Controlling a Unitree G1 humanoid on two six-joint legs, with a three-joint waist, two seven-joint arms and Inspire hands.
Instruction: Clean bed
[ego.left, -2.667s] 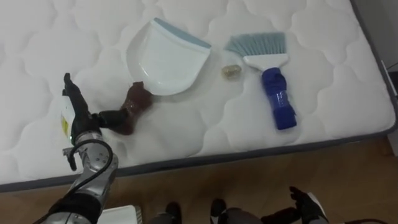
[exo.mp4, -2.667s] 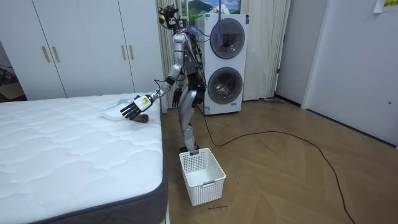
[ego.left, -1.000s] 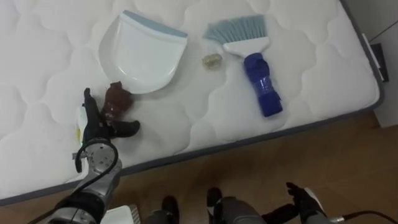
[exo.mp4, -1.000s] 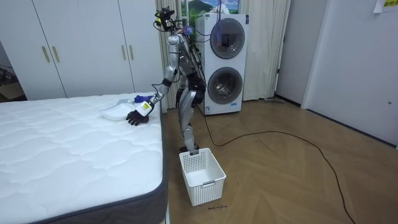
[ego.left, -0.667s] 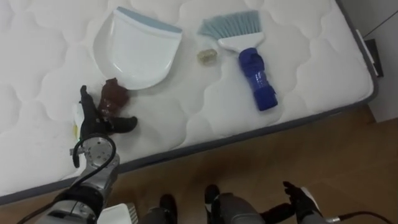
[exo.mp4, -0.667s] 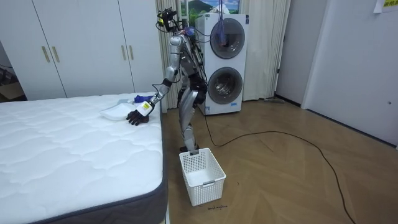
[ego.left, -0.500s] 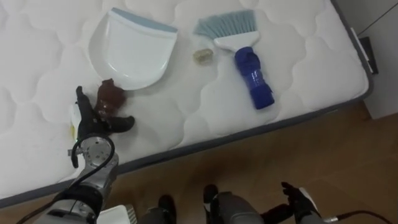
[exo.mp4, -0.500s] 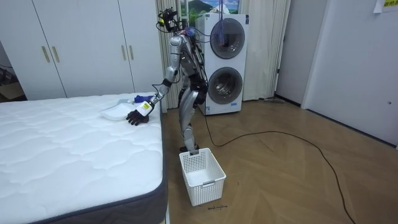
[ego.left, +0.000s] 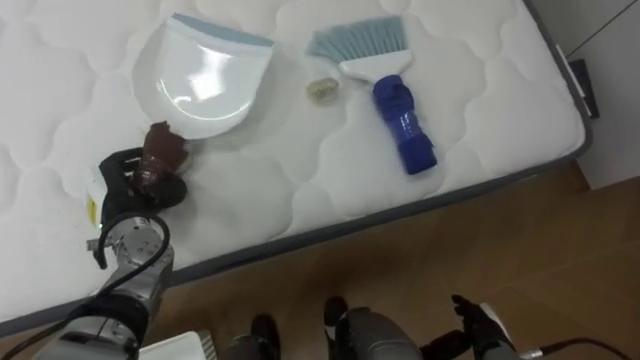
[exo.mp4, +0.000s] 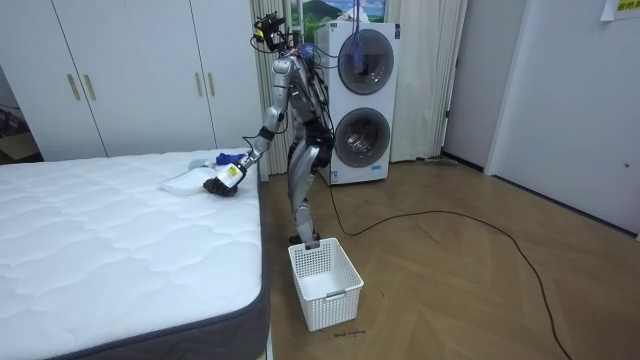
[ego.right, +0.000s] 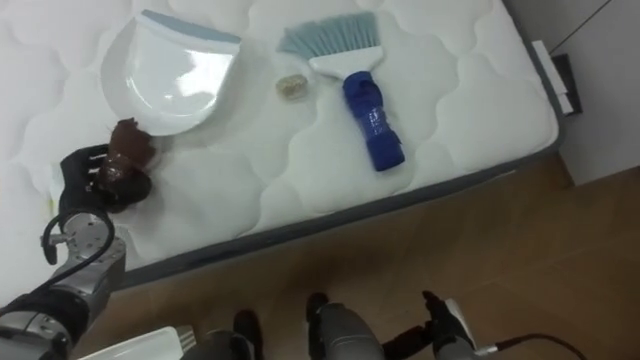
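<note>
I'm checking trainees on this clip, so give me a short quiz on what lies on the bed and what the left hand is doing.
1. True or false: the brush lies inside the dustpan.
2. The left hand is: A curled round the dustpan's brown handle; B curled round the brush; C flat on the mattress.
3. Fill in: the small scrap lies between the dustpan and the ____.

Key: 1 false; 2 A; 3 brush.

White dustpan (ego.left: 205, 82) w/ brown handle (ego.left: 160, 148), blue brush (ego.left: 392, 98) & small scrap (ego.left: 321, 90) betw. them, on mattress (ego.left: 480, 120).
</note>
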